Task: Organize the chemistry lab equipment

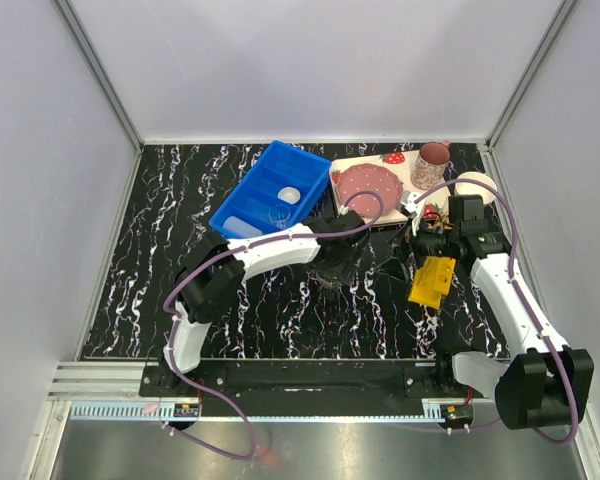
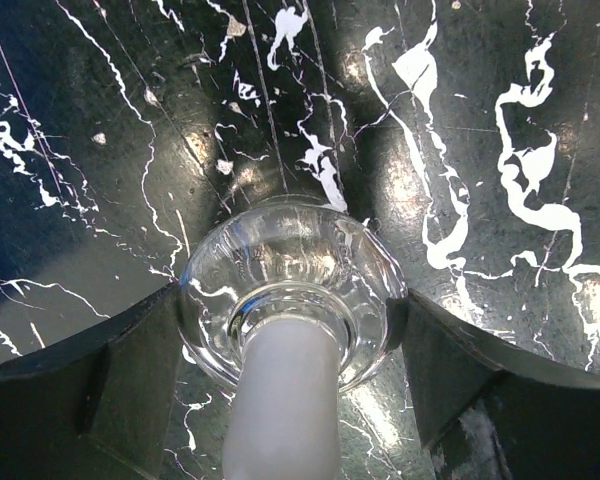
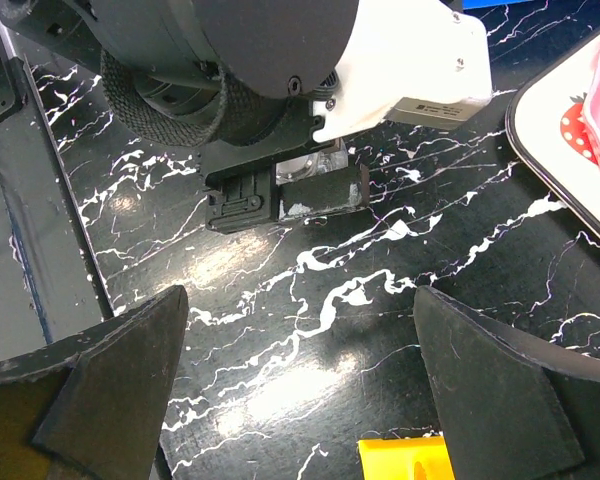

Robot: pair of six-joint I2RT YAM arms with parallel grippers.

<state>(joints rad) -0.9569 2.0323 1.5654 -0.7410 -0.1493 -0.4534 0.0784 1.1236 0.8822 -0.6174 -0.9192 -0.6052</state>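
A clear glass flask [image 2: 290, 270] with a frosted neck sits between the fingers of my left gripper [image 2: 292, 370], which is shut on its round body, both pads touching the glass. It hangs low over the black marble table [image 2: 480, 120]; whether it rests on the table I cannot tell. In the top view that left gripper [image 1: 338, 265] is at the table's middle. My right gripper [image 3: 300, 390] stands open with nothing in it, high over the table, left of the yellow holed rack [image 3: 405, 462], [image 1: 432, 280].
A blue bin [image 1: 242, 195] at the back holds a tiny white dish [image 1: 288, 194] and a small glass beaker [image 1: 278, 215]. Behind it to the right are the strawberry-print tray [image 1: 358, 160], a pink mug [image 1: 430, 165] and a cream bowl [image 1: 475, 185].
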